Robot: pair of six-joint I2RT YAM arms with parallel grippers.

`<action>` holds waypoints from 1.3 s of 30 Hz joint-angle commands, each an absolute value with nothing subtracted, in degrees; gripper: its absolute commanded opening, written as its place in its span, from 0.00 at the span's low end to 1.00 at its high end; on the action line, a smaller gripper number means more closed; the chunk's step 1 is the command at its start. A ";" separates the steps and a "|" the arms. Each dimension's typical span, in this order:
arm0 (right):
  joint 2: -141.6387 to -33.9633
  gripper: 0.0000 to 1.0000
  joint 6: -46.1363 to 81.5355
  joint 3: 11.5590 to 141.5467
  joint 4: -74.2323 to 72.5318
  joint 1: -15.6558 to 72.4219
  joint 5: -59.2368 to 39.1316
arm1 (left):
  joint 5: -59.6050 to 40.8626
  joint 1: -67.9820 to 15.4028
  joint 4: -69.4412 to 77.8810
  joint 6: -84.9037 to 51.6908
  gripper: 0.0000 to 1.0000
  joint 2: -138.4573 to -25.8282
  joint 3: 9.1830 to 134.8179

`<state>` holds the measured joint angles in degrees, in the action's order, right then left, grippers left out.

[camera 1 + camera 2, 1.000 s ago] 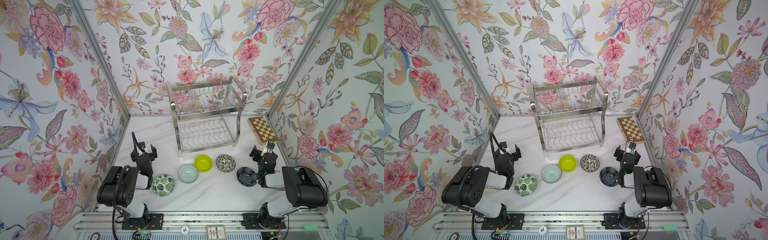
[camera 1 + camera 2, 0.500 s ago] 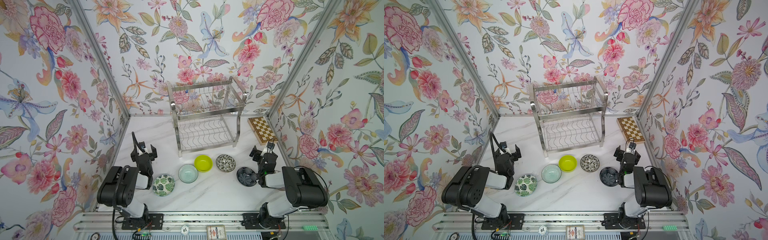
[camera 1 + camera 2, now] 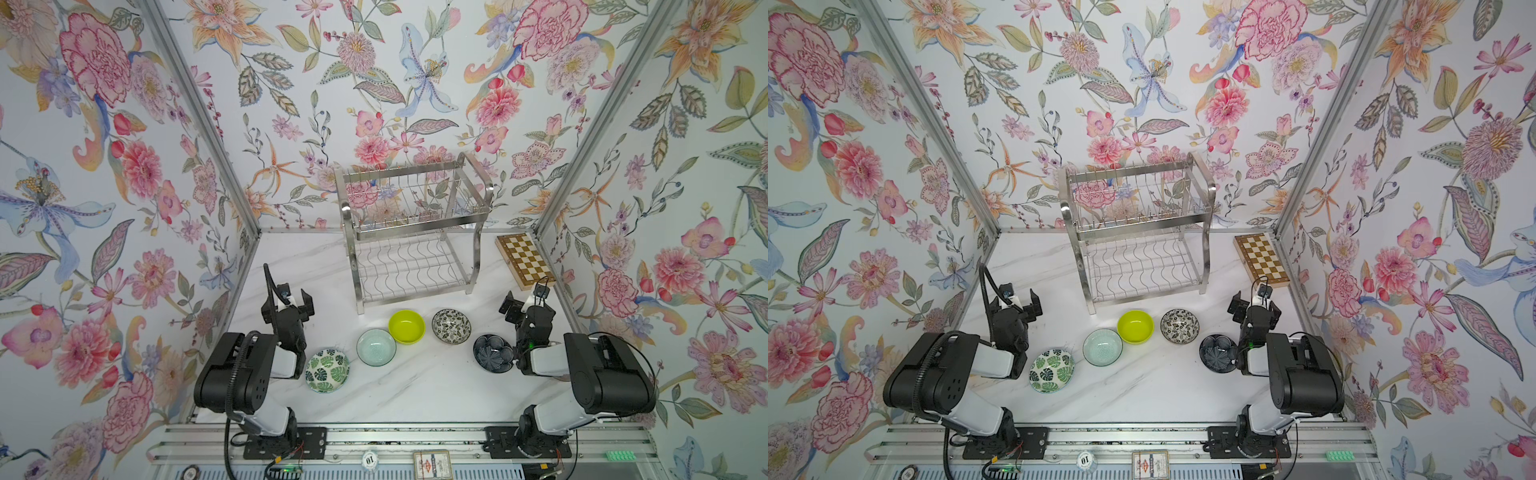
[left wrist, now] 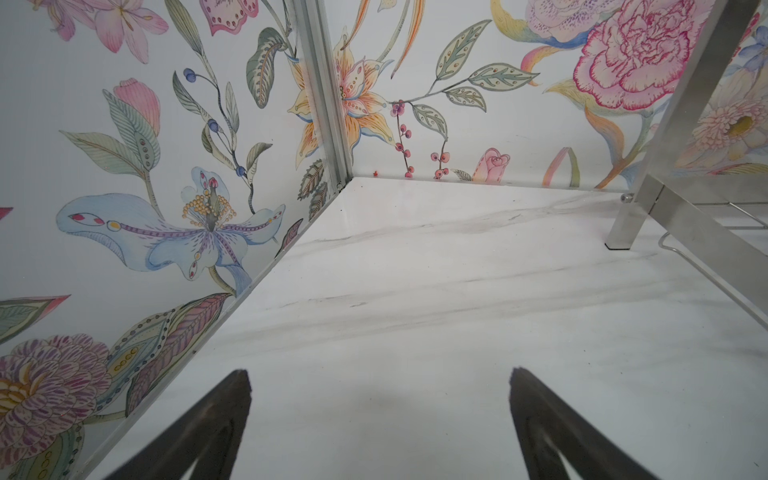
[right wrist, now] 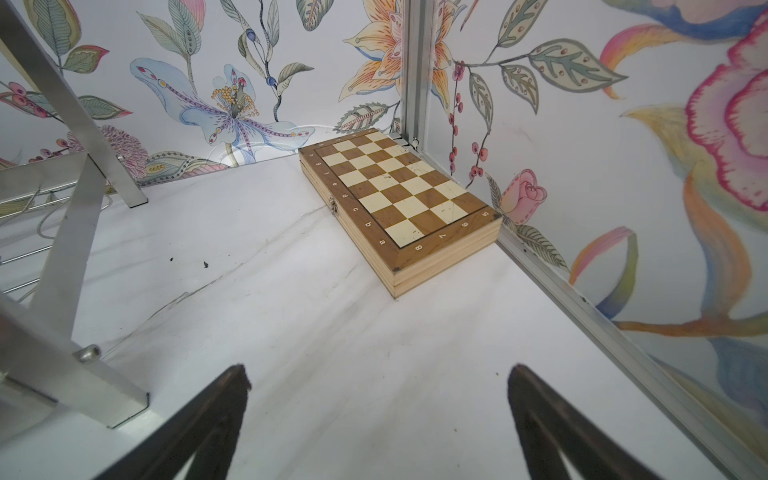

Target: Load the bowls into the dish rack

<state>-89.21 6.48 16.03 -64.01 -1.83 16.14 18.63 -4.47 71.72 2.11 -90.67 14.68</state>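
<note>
Several bowls lie in a loose row on the white marble table in both top views: green-leaf white (image 3: 327,370), pale aqua (image 3: 376,347), lime-yellow (image 3: 406,326), black-white floral (image 3: 451,326) and dark navy (image 3: 493,352). Behind them stands the two-tier steel dish rack (image 3: 415,231), with nothing on it. My left gripper (image 3: 289,303) hovers open, left of the leaf bowl. My right gripper (image 3: 528,305) is open just behind the navy bowl. Both wrist views show bare marble between wide jaws, left gripper (image 4: 380,382) and right gripper (image 5: 378,380); no bowl shows there.
A wooden chessboard (image 3: 524,260) lies in the back right corner against the wall, also ahead of the right gripper as chessboard (image 5: 399,195). Flowered walls close in three sides. Rack legs (image 4: 623,224) and rack legs (image 5: 83,232) stand near each gripper.
</note>
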 commanded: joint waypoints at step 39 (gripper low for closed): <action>-91.10 0.69 4.55 46.68 -32.12 8.90 -2.97 | 9.80 -23.48 41.21 -27.99 0.99 -53.98 12.25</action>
<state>-88.66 7.40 42.87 -31.55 9.19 0.32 10.63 -22.94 41.39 -27.51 -54.72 13.26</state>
